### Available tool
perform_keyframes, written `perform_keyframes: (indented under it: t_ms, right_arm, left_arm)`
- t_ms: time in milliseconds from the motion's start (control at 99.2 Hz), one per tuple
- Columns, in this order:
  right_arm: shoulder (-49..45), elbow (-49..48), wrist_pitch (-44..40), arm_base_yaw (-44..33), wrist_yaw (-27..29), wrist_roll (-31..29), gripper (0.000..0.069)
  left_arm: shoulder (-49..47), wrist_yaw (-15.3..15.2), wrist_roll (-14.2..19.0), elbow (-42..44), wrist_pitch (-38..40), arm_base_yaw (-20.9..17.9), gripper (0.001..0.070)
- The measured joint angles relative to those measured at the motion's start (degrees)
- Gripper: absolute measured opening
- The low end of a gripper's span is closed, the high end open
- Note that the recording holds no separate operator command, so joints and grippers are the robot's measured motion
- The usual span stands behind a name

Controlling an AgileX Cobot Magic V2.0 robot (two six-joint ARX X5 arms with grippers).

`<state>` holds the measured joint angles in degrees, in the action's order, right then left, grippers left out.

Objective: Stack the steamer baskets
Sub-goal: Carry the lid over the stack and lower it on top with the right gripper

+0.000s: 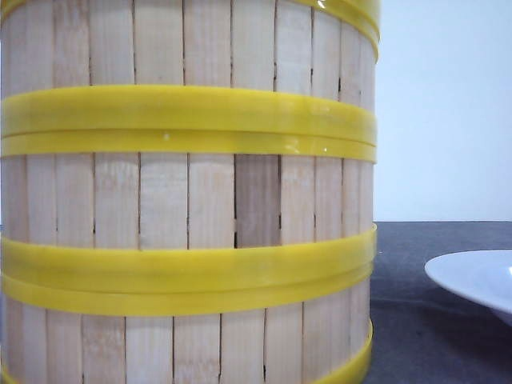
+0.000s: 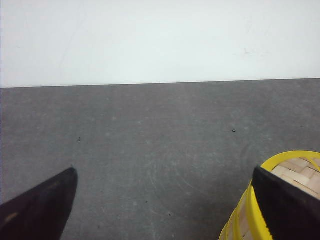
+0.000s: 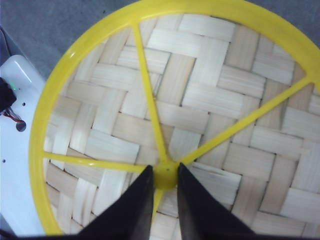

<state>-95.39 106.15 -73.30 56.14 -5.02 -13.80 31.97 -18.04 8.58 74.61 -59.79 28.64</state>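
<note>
Right gripper (image 3: 164,177) is seen from its wrist camera with both dark fingers drawn narrow around the small yellow hub at the centre of a woven lid (image 3: 200,105), from which yellow spokes run out to a round yellow rim. Whether the hub is truly pinched or only flanked cannot be told. Left gripper (image 2: 165,200) is spread wide above bare grey desk (image 2: 150,130) and holds nothing; the yellow rim of a woven piece shows just beside one finger.

In the front view, the steamer baskets (image 1: 188,200) fill the left of the picture as one upright stack: three tiers of pale slats are seen, parted by doubled yellow rims. A white plate (image 1: 480,280) lies on the desk to the right, apart from the stack.

Stacking of the baskets is judged done, and the capping of the stack with the lid appears to be in hand. For the next move, the lid would have to be seated level on the top rim, then released.
</note>
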Motion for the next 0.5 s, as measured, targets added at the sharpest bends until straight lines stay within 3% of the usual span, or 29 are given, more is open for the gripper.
perform_keyframes:
  t_ms: [504]
  right_arm:
    - [-0.2, 0.0, 0.7, -0.6, 0.1, -0.2, 0.0051]
  left_arm:
    - [0.0, 0.0, 0.0, 0.0, 0.0, 0.0, 0.0694]
